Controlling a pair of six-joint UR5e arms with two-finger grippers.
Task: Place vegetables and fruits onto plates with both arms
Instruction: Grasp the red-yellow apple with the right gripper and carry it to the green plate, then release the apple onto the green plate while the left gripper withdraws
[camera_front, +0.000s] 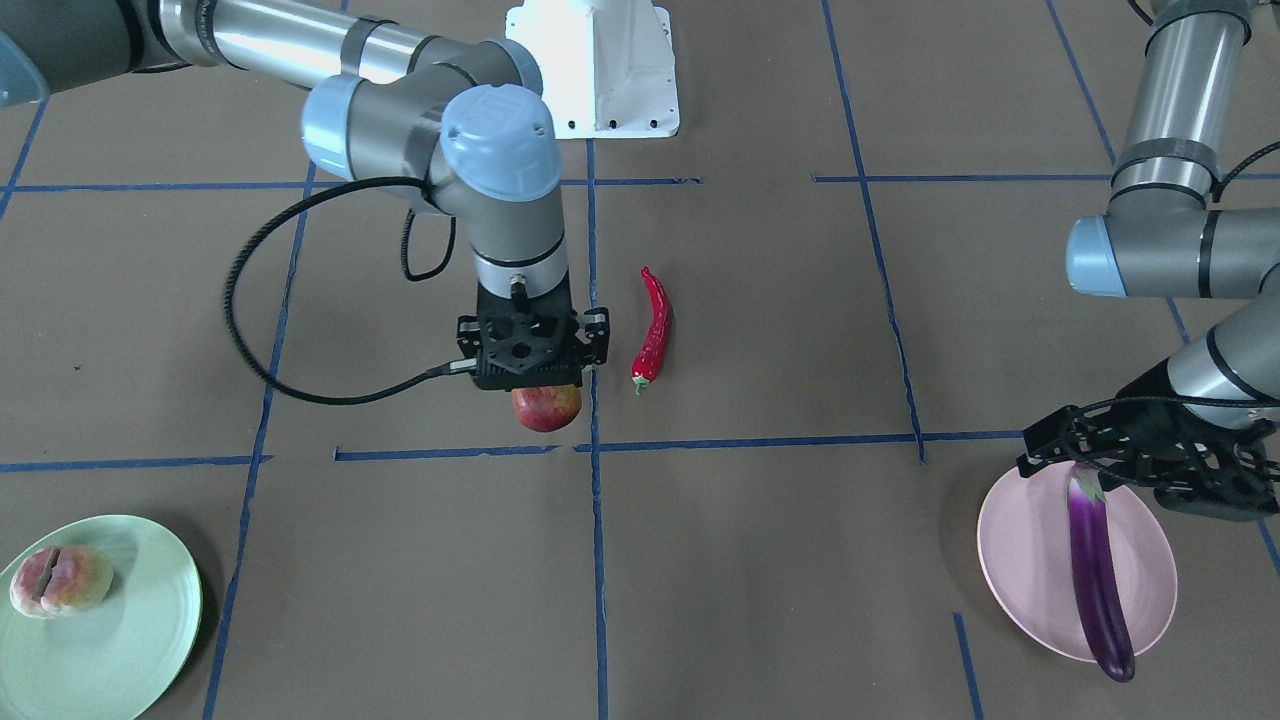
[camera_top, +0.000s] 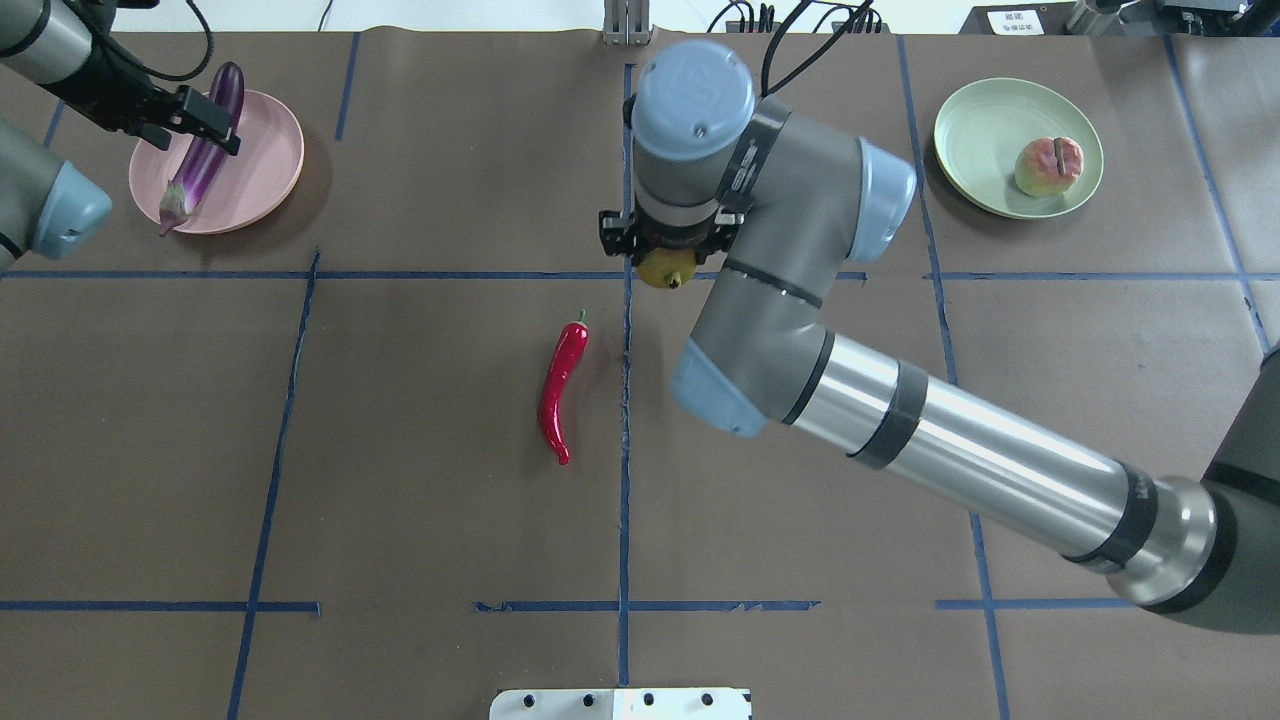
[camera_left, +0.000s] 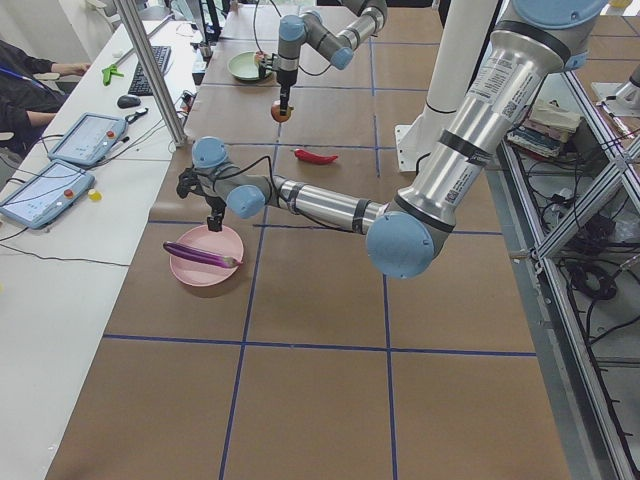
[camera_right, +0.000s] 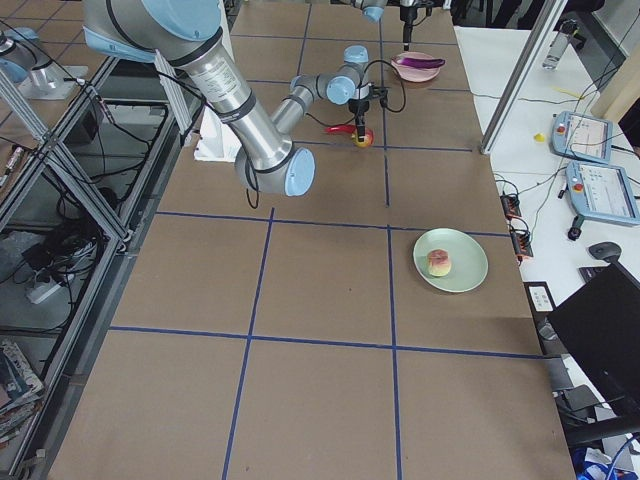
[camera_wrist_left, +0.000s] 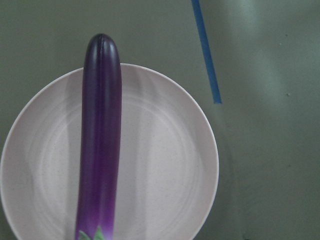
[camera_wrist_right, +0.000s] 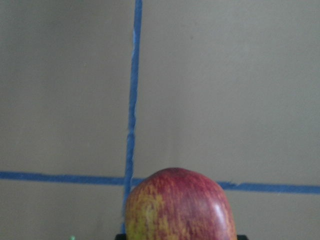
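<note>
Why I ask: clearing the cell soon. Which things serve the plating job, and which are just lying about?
Job: eggplant, pink plate, peach, green plate, chili, apple held by right gripper.
Lying about: two tablets, mouse on the side desk; white base block.

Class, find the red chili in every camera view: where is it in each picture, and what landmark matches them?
Front-facing: chili centre, right of the apple.
Overhead: chili centre, lower left of the apple.
Exterior left: chili upper middle, lower right of the apple.
Exterior right: chili top middle, left of the apple.
Left wrist: not in it.
Right wrist: not in it.
Shared landmark: the apple.
</note>
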